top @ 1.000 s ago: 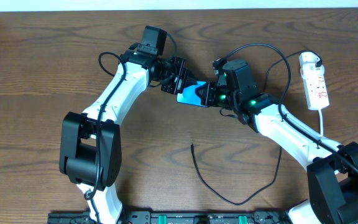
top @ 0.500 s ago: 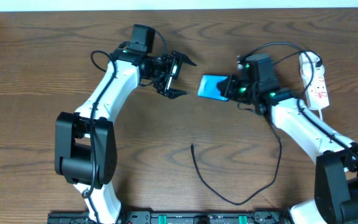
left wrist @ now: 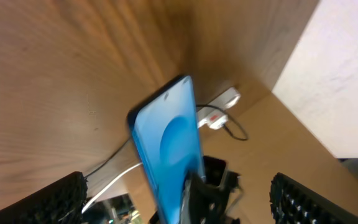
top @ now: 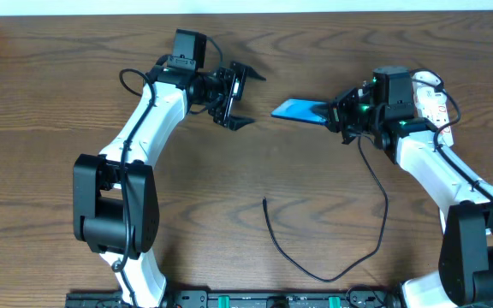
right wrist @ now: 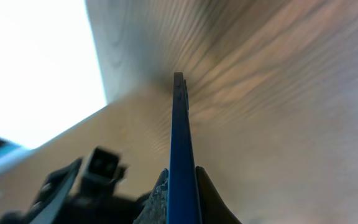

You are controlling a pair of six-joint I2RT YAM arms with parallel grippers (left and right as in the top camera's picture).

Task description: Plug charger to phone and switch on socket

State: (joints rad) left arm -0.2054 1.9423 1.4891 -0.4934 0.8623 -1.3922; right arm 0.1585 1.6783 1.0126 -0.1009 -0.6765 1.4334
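The phone (top: 298, 109), slim with a blue screen, is held off the table by one end in my right gripper (top: 335, 113), which is shut on it. The right wrist view shows the phone (right wrist: 178, 134) edge-on between the pads (right wrist: 207, 190). My left gripper (top: 245, 97) hangs open to the phone's left, apart from it, with nothing in it. From the left wrist the phone (left wrist: 169, 140) faces me between my spread fingers (left wrist: 51, 199). The charger (top: 315, 275), a thin black cable, curls on the table below with its plug tip (top: 265, 202) free. The socket (top: 439, 115) lies at far right, partly behind the right arm.
A white adapter (top: 428, 81) sits at the socket's far end, and the socket (left wrist: 219, 111) also shows behind the phone in the left wrist view. A pale wall borders the table's far edge. The arms' bases stand at the near edge.
My left gripper opened, let go of the phone and drew back to the left. The right gripper carried the phone to the right, towards the socket.
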